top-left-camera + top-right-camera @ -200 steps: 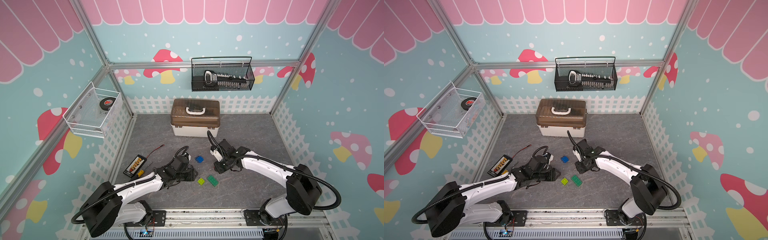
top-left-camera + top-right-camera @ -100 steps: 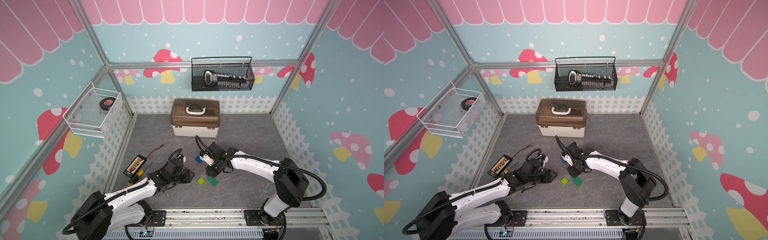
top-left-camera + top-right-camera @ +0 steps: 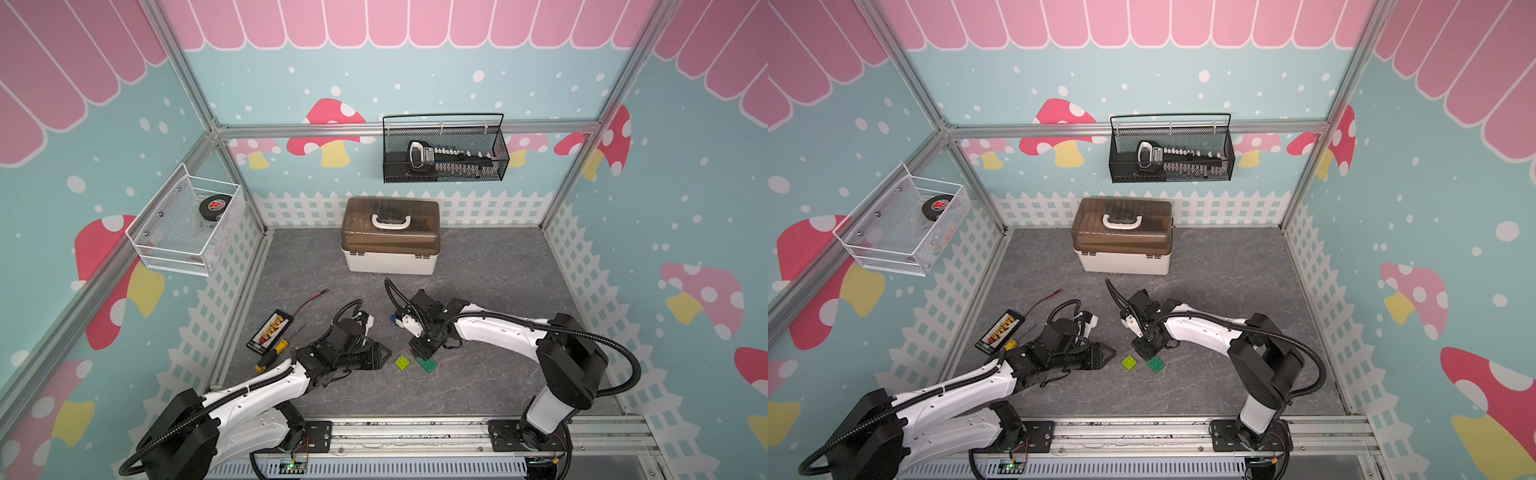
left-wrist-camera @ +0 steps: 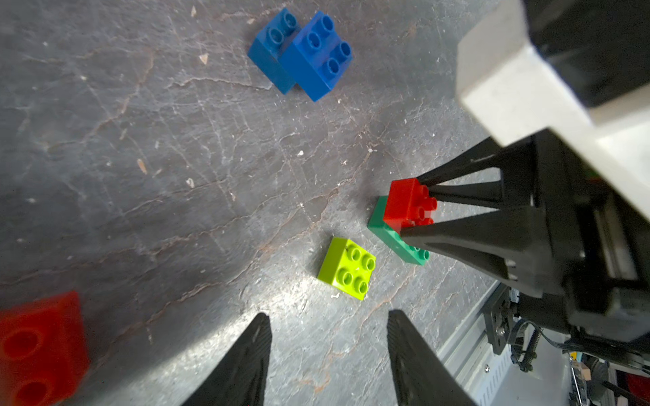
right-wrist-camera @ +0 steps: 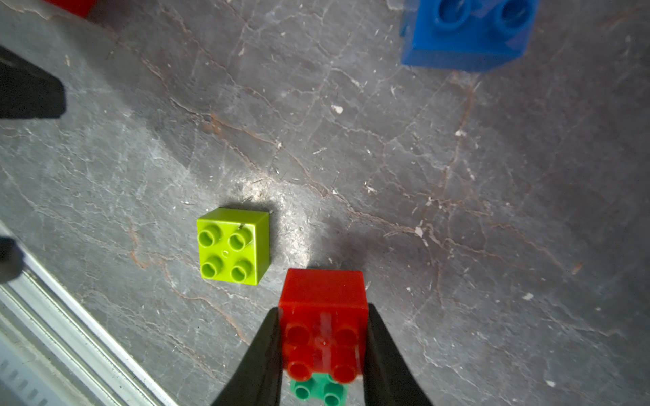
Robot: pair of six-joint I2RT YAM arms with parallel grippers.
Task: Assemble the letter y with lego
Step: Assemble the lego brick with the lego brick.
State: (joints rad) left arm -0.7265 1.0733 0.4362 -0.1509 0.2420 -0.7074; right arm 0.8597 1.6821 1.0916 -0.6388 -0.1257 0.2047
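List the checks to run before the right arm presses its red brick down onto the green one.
1. Right tool shut on red brick: ok.
2. Red brick sits over one end of green brick: ok.
3. Red brick fully seated on the green studs: cannot tell.
4. Lime brick lies apart from green brick: ok.
5. Left tool open, empty, clear of both bricks: ok.

Glossy plastic on matt surface [image 4: 158, 158]
Lime brick [image 5: 232, 246], red brick [image 5: 323, 291], dark green brick [image 4: 381, 226] and blue bricks [image 4: 316, 56] are showing smooth, shiny moulded plastic; the grey surface is looking veined and scuffed; fingers [image 4: 246, 362] of the left tool [image 4: 327, 314] are showing matt black ribbed plastic.
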